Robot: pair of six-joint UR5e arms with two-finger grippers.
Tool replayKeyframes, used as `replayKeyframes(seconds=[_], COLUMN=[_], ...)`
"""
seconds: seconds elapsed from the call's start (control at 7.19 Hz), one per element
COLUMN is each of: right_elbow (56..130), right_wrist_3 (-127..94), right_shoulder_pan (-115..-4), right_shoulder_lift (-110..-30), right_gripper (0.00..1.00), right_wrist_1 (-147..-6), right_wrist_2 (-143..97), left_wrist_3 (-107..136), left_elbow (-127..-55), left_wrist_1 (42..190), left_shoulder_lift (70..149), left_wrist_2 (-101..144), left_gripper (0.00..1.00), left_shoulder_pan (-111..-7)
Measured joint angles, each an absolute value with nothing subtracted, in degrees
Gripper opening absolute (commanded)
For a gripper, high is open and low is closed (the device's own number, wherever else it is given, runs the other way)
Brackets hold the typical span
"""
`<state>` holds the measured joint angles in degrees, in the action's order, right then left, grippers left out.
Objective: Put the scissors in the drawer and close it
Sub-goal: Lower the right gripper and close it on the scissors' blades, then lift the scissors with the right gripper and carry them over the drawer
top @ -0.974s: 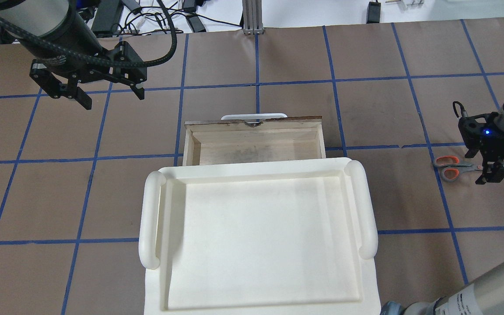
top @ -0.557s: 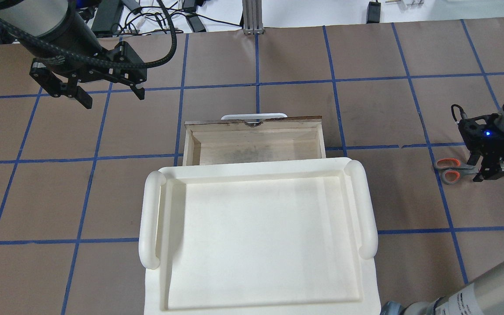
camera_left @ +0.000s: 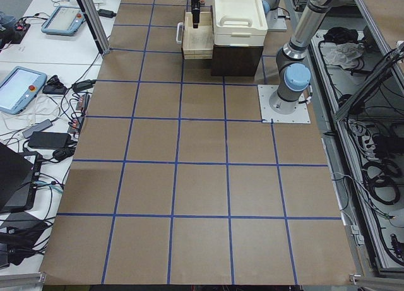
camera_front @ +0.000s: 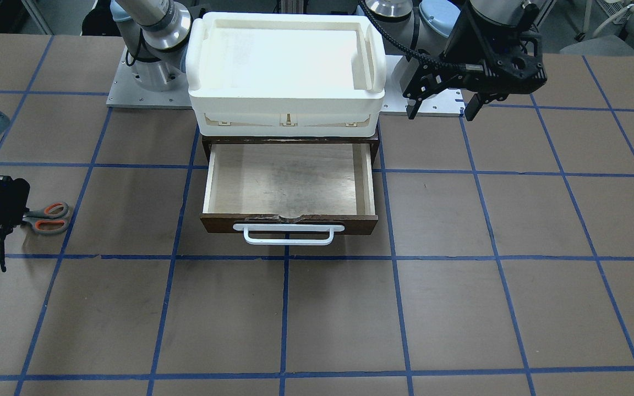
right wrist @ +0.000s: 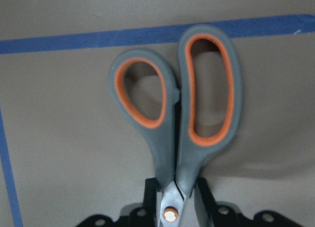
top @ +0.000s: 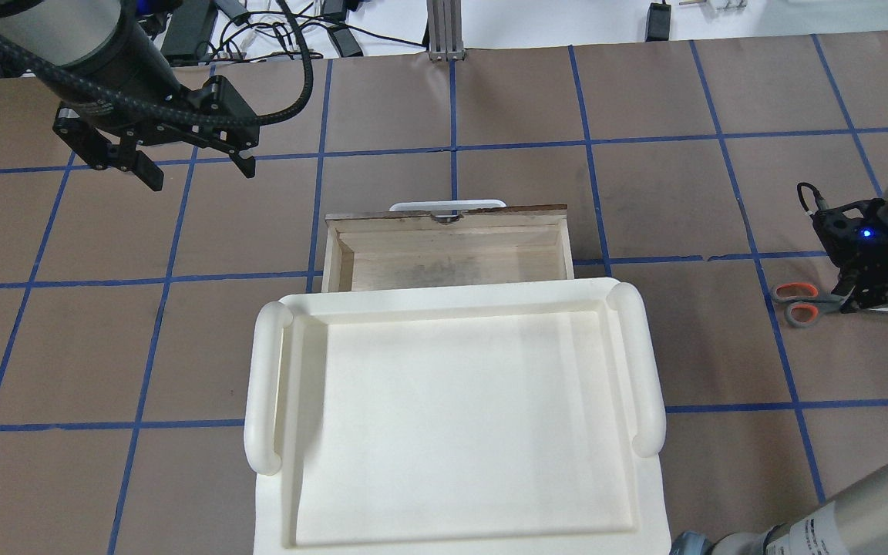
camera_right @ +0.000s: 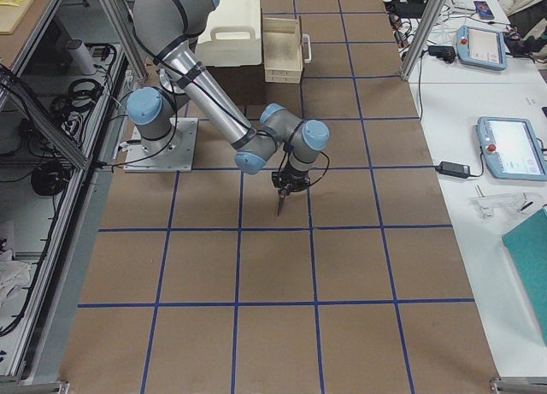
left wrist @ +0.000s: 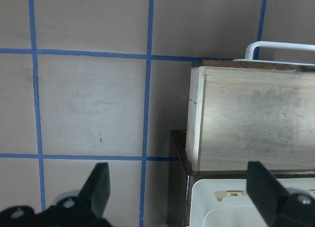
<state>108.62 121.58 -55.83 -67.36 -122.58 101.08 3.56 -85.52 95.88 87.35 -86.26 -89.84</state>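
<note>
The scissors (top: 796,302) lie on the brown table (top: 490,100) at 3 o'clock from the drawer (top: 334,254) in the overhead view, well apart from it. Their 2 grey, orange-lined loops point to 9 o'clock and the silver blade tips to 3 o'clock. A blue tape line runs just past the loops at 9 o'clock.

The right gripper (top: 866,299) stands straight down over the scissors. In the right wrist view its 2 dark fingers (right wrist: 150,197) press against both sides of the narrow neck of the scissors (right wrist: 182,123), beside the pivot rivet, so it is clamped on them. From these views I cannot tell whether the scissors rest on the table or are just off it.

The drawer is pulled out toward 12 o'clock in the overhead view, with its pale wood floor showing. Its dark front carries the white bar handle (camera_front: 288,235). A large white tray (top: 267,385) sits at 6 o'clock from the drawer, on top of the dark cabinet (camera_left: 237,57).

The left gripper (top: 199,173) hangs in the air at 10 o'clock from the drawer, well apart from it. Its 2 fingers are spread wide and hold nothing.
</note>
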Motion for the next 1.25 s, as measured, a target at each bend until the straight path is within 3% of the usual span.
replayKeyframes(seconds=[0.83,1.25], right_elbow=[98.10,91.30], right_wrist_3=[120.65,113.54], right_shoulder_pan=[-59.91,-68.71], right_shoulder_lift=[-77.93,-81.39], right_gripper=[0.00,0.00], right_wrist_1=[-118.65,-111.86], right_wrist_2=[93.43,89.79], left_wrist_3=[3.71,3.78], left_elbow=[-85.91,-86.21], left_wrist_1=[95.87,95.84], left_shoulder_lift=[87.18,87.12], left_wrist_2=[-86.24,-86.82], left_gripper=[1.00,1.00], left_shoulder_pan=[-89.88,-89.97])
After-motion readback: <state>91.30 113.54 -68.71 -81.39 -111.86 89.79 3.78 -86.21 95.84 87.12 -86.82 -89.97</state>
